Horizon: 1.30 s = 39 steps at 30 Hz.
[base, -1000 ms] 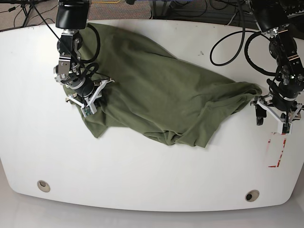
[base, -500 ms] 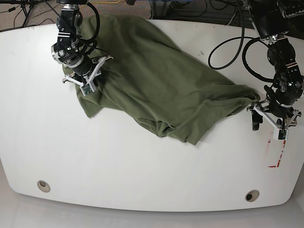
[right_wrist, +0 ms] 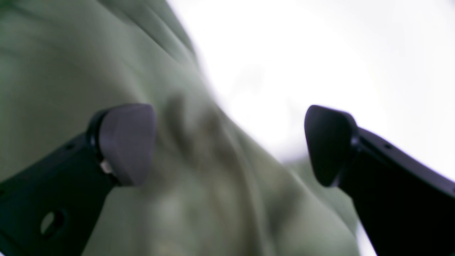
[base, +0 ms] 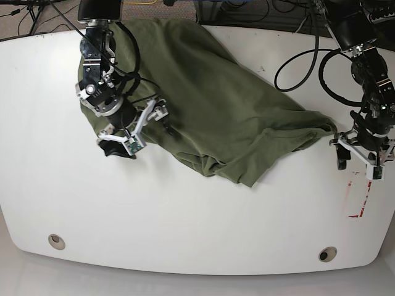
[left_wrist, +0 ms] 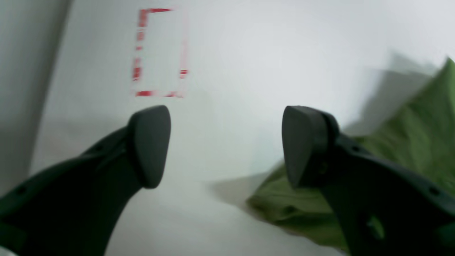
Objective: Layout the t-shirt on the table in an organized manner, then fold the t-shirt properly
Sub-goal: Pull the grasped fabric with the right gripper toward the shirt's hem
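Right gripper point(base: 137, 139): I am seeing it on the left of the base view, jaws standing wide apart and holding nothing; in the right wrist view blurred green cloth is lying under and between its dark rounded pads point(right_wrist: 128, 142), with bare white tabletop beyond the far one.

Right arm pose: it is reaching down from the far-left corner of the tabletop, wrist bent so the claw is pointing toward the near edge, over the left border of the cloth.

Plain olive-green cotton short-sleeved t-shirt point(base: 210, 111): it is lying bunched in a slanting heap from the far-left part of the tabletop across to the right edge region, a thick fold hanging toward the middle. I am judging it is not yet laid flat, so the spreading step is the one in hand.

Why it is lying so: I am reading the slant as the cloth being drawn out between two arms set well apart; this is a judgement only.

Glossy white table with rounded corners point(base: 185, 234): its near half is bare, with two round grommet holes near the near edge.

Left gripper point(base: 360, 157): on the right of the base view, jaws spread wide and empty; in the left wrist view the shirt's tip point(left_wrist: 401, 149) is lying just beside one black finger point(left_wrist: 305, 142), and whether they are touching I cannot tell.

Left arm pose: it is coming down from the far-right corner, claw pointing downward near the right edge.

Red-and-white tape rectangle point(base: 359, 197): it is sitting just nearward of the left claw, by the right edge.
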Available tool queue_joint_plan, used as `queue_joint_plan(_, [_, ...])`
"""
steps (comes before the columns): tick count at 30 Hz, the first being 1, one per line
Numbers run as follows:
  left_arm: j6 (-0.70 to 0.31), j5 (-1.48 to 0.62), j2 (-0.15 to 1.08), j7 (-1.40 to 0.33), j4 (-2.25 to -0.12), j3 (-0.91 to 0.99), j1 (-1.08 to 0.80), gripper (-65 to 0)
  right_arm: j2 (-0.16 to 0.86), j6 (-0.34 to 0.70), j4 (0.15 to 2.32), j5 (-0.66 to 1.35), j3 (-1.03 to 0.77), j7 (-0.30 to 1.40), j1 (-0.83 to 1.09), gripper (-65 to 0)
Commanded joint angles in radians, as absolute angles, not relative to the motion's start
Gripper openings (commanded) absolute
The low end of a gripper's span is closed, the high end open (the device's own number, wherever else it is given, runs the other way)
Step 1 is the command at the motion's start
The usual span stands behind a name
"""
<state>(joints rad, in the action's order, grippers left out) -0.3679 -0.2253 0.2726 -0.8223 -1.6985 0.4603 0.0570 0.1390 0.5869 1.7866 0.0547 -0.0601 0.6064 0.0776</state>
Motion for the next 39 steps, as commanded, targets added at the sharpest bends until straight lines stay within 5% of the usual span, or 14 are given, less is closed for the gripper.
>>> queue_joint_plan(1, [-0.364,-0.229,0.289,-0.803,-1.716,0.496,0.074,-19.7,0.145,0.582,1.747,0.054,0.015,0.591,-0.01,-0.8])
queue_joint_plan(19, [-0.364,-0.229,0.315,-0.805,-1.721,0.559,0.007,-19.7,0.105,0.59,1.362,0.065,0.278,0.561,-0.364,-0.8])
queue_joint_plan(39, [-0.364,-0.229,0.314,-0.802,-1.721,0.572,-0.035,-19.7,0.036,0.59,1.115,0.054,0.506,0.433,-0.499,-0.8])
